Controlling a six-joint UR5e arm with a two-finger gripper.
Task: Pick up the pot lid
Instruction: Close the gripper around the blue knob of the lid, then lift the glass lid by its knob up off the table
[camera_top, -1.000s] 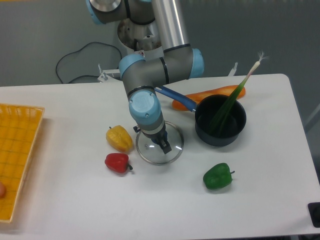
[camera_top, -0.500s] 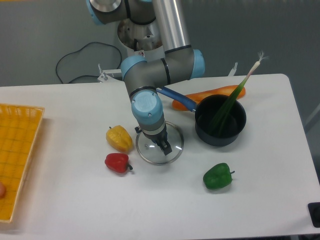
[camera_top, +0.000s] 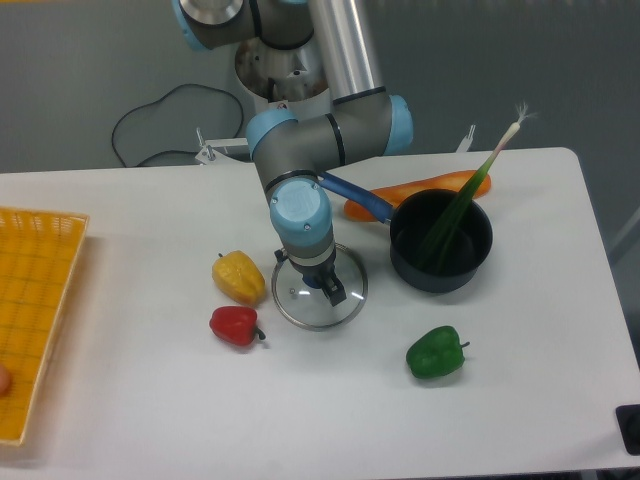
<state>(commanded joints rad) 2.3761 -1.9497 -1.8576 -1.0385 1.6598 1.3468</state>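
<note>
The pot lid (camera_top: 308, 312), clear glass with a thin metal rim, lies flat at the middle of the table. My gripper (camera_top: 309, 277) points down over its upper part, coming from the back. Its two dark fingertips stand apart, one near the lid's upper left rim and the other over the glass right of centre. Between them a bit of the dark blue knob (camera_top: 312, 282) shows. The gripper body hides the lid's back edge, and whether the fingertips touch the lid I cannot tell.
A yellow pepper (camera_top: 238, 277) and red pepper (camera_top: 235, 326) lie left of the lid. On the right are a black pot (camera_top: 410, 246) holding a leek, and a green pepper (camera_top: 435, 353). Behind are a blue utensil (camera_top: 357, 196) and a carrot. An orange crate (camera_top: 36, 300) stands far left.
The gripper and forearm have shifted slightly to the right, and more of the dark blue knob shows between the fingers. The lid and the other objects have stayed in place.
</note>
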